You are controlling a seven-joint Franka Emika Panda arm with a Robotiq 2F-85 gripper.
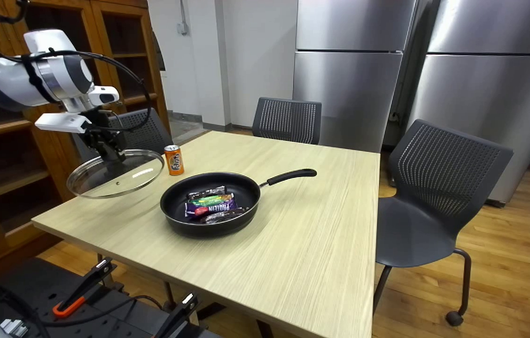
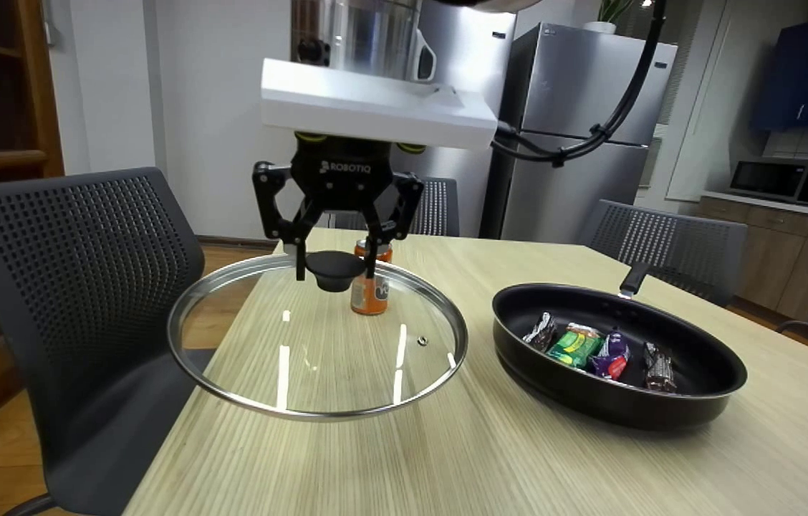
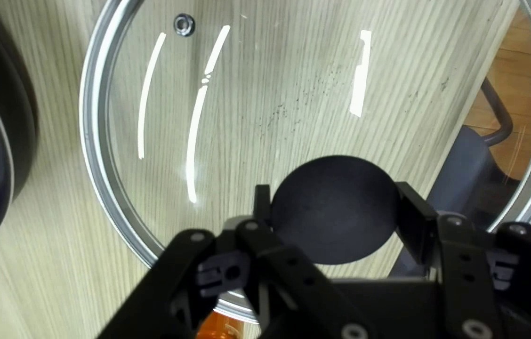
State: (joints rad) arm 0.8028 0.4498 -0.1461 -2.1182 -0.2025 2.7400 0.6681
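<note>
While the table fills the centre of an exterior view, your black pan sits on it uncovered. Your glass lid hangs at frame left, apart from the pan, not yet set down. Your tool is clamped on it, four wrapped bars already lie in the pan, and the knob sits in your grip.

Silver refrigerators, wooden floor
</note>
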